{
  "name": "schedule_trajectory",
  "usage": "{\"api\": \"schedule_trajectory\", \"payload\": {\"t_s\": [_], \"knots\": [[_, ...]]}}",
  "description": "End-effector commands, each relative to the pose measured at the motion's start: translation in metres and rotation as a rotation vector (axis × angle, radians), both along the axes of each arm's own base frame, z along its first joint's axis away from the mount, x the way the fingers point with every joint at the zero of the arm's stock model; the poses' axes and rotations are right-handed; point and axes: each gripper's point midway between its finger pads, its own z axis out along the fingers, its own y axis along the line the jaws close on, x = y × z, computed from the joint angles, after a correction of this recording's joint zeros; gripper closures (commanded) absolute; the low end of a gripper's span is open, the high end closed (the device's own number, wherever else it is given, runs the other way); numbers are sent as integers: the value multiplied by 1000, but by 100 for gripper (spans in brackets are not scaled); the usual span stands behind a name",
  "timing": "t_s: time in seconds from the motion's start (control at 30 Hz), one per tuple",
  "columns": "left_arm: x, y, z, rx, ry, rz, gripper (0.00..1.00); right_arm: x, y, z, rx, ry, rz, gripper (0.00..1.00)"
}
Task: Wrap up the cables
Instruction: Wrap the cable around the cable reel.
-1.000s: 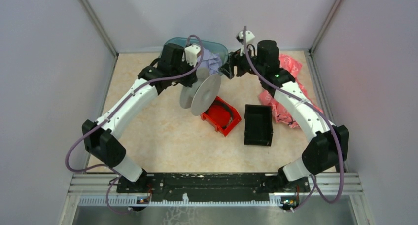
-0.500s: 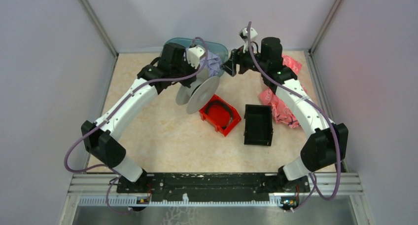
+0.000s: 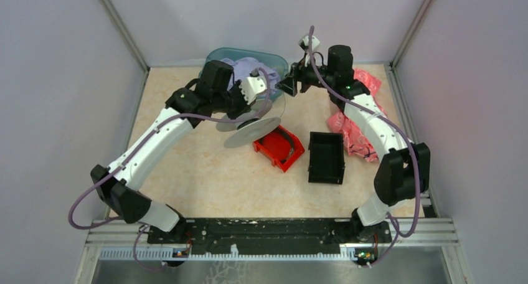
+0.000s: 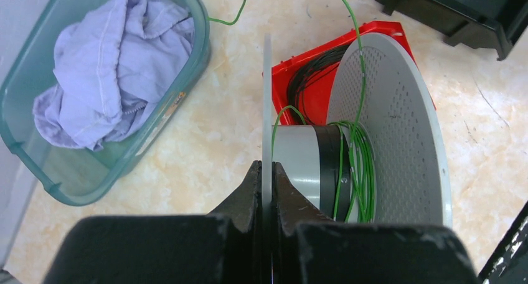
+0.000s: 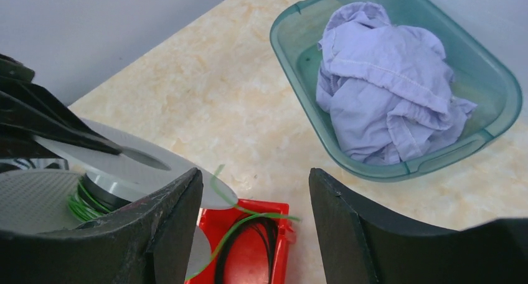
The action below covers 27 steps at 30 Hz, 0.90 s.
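Observation:
My left gripper is shut on the thin rim of one flange of a grey-white spool, which is held with its flanges steeply on edge above the table. In the left wrist view the gripper pinches that flange edge. Thin green wire is wound on the spool's hub, with a loose strand running up over the far flange. My right gripper hangs just right of the spool. It is open, and a loose green strand crosses between its jaws without being held. I see no yellow or orange wires.
A red bin holding a black cable coil sits under the spool's right side. A black bin stands right of it. A teal tub with lilac cloth is at the back. A pink bag lies under the right arm.
My left arm has moved a little toward the front and turned the spool, which is still on edge. My right gripper stays near the spool's right side.

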Motion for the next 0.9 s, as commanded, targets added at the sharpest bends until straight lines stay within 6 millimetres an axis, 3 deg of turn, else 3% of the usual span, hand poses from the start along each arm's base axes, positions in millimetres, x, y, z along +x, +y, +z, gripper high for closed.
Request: {"api": "schedule_trajectory", "payload": {"t_s": [0.0, 0.17, 0.27, 0.4, 0.6, 0.87], "knots": [[-25, -8, 30, -46, -83, -180, 100, -1, -4, 14, 88, -27, 124, 36], [-47, -9, 31, -50, -66, -289, 100, -25, -22, 14, 125, -50, 363, 37], [-57, -11, 28, -55, -44, -339, 100, -26, -28, -5, 104, -36, 412, 37], [-60, -13, 24, -59, -23, -354, 100, -26, -33, -14, 42, -35, 369, 36], [-62, -16, 21, -70, -6, -365, 100, -44, -42, -3, -10, -85, 314, 37], [-62, -18, 21, -76, -1, -369, 100, -39, -49, -14, -34, 36, 191, 43]]}}
